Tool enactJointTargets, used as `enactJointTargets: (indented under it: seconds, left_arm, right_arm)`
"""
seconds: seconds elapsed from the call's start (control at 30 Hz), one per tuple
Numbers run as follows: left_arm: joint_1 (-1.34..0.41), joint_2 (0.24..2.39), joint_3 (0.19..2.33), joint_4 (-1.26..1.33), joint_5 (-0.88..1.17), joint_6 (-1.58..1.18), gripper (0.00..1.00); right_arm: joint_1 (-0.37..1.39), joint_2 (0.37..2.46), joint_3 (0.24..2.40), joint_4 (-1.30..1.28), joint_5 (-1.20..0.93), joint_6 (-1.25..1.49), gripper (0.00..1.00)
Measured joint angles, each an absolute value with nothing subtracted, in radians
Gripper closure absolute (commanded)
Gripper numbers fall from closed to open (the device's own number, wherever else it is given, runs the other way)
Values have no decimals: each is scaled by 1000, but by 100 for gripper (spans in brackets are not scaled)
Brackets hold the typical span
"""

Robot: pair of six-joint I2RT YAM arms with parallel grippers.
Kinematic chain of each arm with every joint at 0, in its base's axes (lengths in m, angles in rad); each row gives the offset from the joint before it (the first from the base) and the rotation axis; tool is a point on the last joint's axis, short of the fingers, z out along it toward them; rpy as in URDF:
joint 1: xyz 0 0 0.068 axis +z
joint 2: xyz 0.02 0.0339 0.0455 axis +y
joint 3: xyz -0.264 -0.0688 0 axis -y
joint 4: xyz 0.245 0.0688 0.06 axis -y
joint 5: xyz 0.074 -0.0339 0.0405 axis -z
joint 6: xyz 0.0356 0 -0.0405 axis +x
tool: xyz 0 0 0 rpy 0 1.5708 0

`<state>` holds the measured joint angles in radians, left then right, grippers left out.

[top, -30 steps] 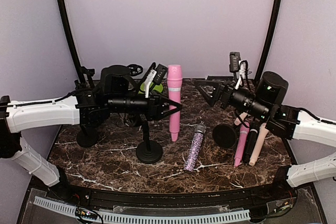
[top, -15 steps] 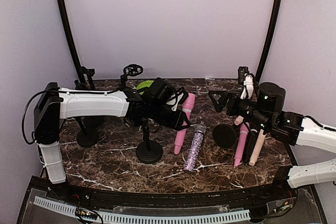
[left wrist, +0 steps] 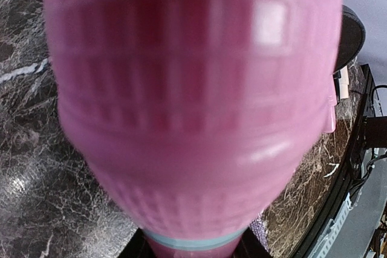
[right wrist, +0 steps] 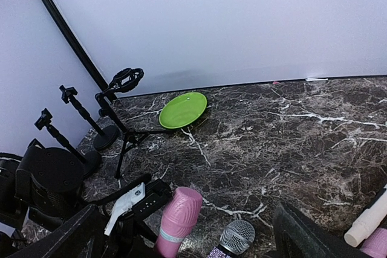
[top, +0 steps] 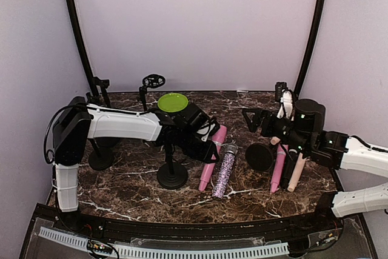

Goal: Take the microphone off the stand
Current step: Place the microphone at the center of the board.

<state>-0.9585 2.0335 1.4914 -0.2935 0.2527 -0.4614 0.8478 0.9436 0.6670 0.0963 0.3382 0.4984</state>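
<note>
Underneath everything, the dark marble table point(top: 121, 192). Reaching in across it from the left, the left arm, far nearer the work than the right. Upright just left of the load, the black round-based stand point(top: 172, 173), top hidden behind that arm. Judged off the stand: the pink microphone point(top: 207, 175), tilted, head up and back, handle down toward the near edge, almost parallel to the purple glitter microphone point(top: 223, 173) lying just beside it. Pinched near the head by the left gripper point(top: 210, 141). Spread wide and empty, well apart to the right, the right gripper point(top: 252, 119).
</note>
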Motion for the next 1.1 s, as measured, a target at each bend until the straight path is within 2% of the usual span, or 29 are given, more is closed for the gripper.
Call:
enactJointTargets:
  seconds: [0.7, 1.1]
  left_arm:
    - [-959, 2038, 1491, -231, 273, -485, 54]
    - [-959, 2041, 1489, -166, 281, -487, 48]
  right_arm:
    - [848, 965, 646, 96, 346, 555, 1]
    - [848, 971, 646, 96, 350, 567, 1]
